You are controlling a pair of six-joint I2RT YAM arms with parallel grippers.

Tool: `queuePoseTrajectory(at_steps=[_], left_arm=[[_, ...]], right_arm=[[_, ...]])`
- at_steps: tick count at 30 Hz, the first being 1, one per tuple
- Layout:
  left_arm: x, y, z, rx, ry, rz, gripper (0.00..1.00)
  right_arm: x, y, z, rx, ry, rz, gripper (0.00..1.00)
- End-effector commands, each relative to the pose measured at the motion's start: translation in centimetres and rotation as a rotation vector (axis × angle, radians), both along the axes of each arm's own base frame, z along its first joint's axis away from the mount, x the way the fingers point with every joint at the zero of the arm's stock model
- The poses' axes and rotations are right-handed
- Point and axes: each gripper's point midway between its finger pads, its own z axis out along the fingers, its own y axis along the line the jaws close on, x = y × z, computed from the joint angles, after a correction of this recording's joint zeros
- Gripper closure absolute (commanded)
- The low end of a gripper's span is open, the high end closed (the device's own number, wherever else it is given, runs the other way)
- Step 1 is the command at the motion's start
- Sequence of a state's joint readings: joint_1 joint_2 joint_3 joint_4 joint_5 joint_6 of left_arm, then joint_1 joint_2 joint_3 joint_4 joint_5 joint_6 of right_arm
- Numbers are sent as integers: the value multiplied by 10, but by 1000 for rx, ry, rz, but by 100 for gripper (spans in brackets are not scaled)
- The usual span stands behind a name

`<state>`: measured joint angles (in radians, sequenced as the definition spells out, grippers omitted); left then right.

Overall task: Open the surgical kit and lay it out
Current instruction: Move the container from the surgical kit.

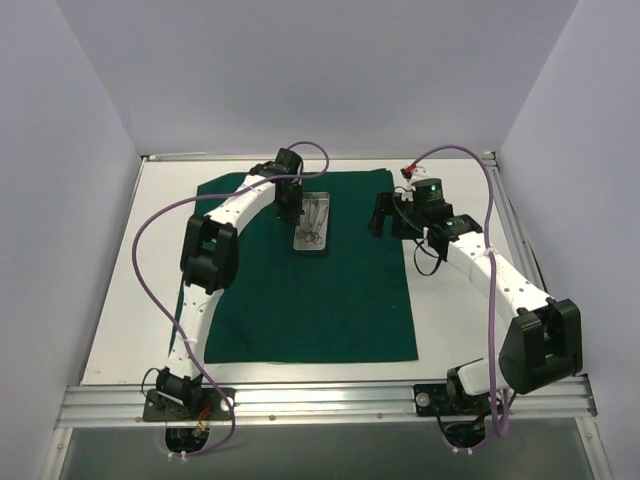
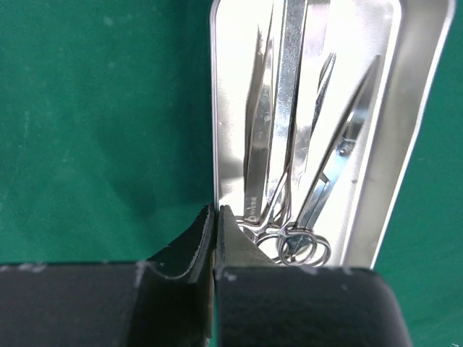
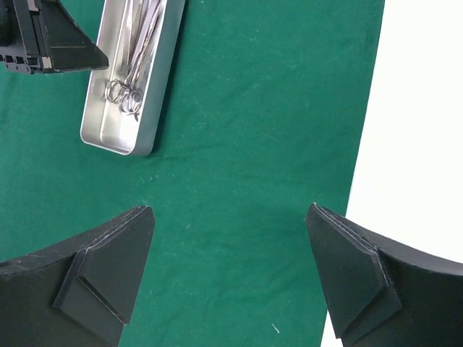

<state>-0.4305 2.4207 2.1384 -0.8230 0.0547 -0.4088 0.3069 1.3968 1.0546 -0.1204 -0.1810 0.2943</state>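
Observation:
The dark green cloth (image 1: 300,300) lies spread flat on the table. On its far part sits the small steel tray (image 1: 313,222), with several ring-handled steel instruments (image 2: 289,130) lying lengthwise inside it. My left gripper (image 2: 216,211) is shut on the tray's left wall (image 2: 214,108) about midway along, one finger outside it and one inside. My right gripper (image 3: 230,213) hangs open above the cloth's right part (image 3: 253,108), to the right of the tray (image 3: 108,130), with nothing between its fingers. In the right wrist view, the left gripper's dark fingers (image 3: 65,50) show beside the tray.
Bare white table (image 1: 460,310) runs to the right of the cloth, and a narrower strip (image 1: 140,300) to its left. White walls close in the sides and back. Purple cables (image 1: 150,260) loop over both arms.

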Motion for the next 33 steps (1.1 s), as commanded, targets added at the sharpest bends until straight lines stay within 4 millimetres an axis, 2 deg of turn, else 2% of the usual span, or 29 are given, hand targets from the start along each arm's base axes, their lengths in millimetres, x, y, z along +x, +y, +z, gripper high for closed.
queuePoseTrajectory(at_steps=[1,10,12,13,15,16,18,19,21,22,33], left_arm=[[7,-3,20,-5,-37,-21,98],[7,7,53,19,-87,-2,98],[6,14,54,44,-94,19,98],[6,18,63,51,-114,31,98],[1,26,61,69,-108,42,98],[1,31,71,67,-127,51,98],[-4,42,68,92,-122,62,98],[-4,48,79,86,-145,71,98],[-10,61,76,101,-139,80,98],[-11,67,85,100,-155,87,98],[-18,173,94,179,-141,159,98]], right_arm=[[-1,-4,11,0,-32,0,9],[-1,-3,9,4,-26,4,9],[-2,-2,8,4,-25,6,9],[-1,-2,7,5,-24,6,9],[-1,-2,6,5,-21,7,9],[-1,-1,6,7,-21,10,9],[-1,1,4,12,-14,15,10],[-1,1,3,14,-10,15,9],[-2,3,2,20,-8,17,10],[-2,3,2,21,-7,20,10],[-2,15,1,24,1,43,10]])
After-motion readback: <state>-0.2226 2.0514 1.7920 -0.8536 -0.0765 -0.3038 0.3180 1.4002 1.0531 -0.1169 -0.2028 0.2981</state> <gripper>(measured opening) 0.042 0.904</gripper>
